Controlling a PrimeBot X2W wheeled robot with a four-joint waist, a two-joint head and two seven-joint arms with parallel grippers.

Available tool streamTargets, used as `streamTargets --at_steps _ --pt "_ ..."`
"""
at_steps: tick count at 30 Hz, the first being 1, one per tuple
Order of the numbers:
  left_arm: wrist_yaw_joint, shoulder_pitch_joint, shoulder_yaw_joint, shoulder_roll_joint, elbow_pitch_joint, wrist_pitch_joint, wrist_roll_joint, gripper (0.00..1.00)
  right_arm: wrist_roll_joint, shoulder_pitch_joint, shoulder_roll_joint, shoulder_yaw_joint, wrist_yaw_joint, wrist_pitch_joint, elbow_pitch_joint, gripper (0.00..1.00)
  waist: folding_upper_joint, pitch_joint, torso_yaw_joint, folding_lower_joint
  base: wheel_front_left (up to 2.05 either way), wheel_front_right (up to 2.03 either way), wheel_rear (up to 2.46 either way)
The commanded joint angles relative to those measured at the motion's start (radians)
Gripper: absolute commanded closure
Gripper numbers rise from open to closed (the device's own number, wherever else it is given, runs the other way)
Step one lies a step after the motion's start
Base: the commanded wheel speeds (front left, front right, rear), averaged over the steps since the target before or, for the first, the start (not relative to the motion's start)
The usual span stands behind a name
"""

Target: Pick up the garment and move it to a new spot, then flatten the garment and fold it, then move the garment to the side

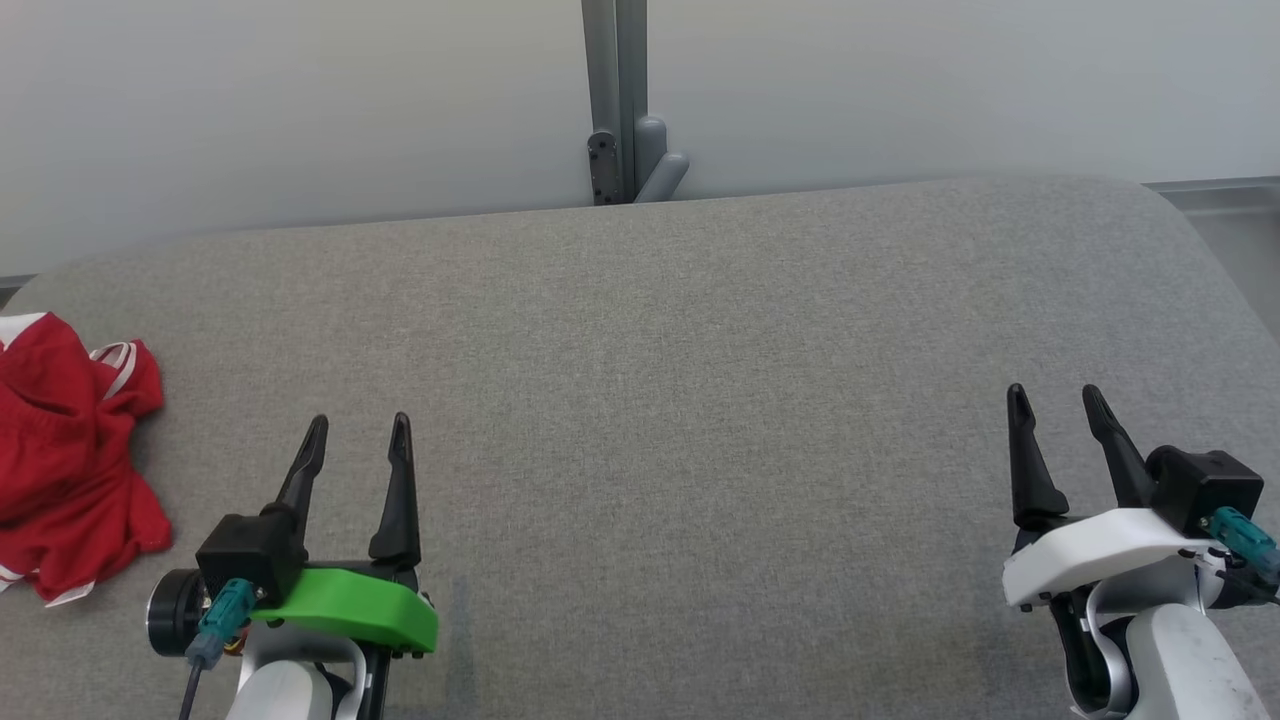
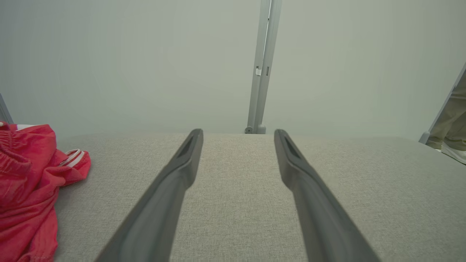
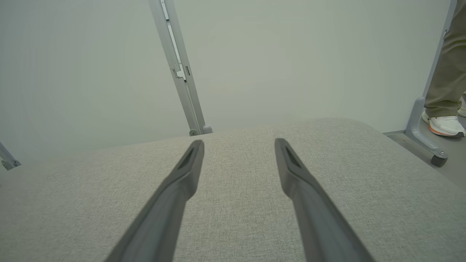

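Observation:
A crumpled red garment (image 1: 70, 460) with white trim lies in a heap at the far left edge of the grey fabric table (image 1: 700, 400). The left wrist view shows the garment (image 2: 29, 189) at its left side. My left gripper (image 1: 358, 435) hovers open over the table, a little right of the garment and apart from it, with nothing between its fingers (image 2: 182, 163). Over the table's right side my right gripper (image 1: 1055, 402) stands open and holds nothing, its fingers (image 3: 189, 163) spread above bare fabric.
A grey metal post (image 1: 618, 100) stands behind the table's far edge against a pale wall. In the right wrist view, a person's leg and white shoe (image 3: 442, 125) show beyond the table's right end, beside a wheeled frame foot (image 3: 422, 134).

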Motion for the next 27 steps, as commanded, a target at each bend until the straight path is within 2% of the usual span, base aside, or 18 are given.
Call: streamTargets --at_steps 1,27 --pt "0.004 -0.006 0.005 -0.001 0.011 -0.009 0.021 0.00 -0.023 -0.018 -0.002 -0.003 0.000 -0.016 0.000 0.00 -0.0001 -0.001 0.000 0.0000 0.00 0.00 0.00" --pt "0.027 -0.043 0.008 0.006 0.129 -0.022 0.135 0.00 -0.088 -0.045 -0.014 0.082 0.000 -0.094 0.066 0.00 -0.0001 -0.005 0.001 0.0000 0.00 0.00 0.00"
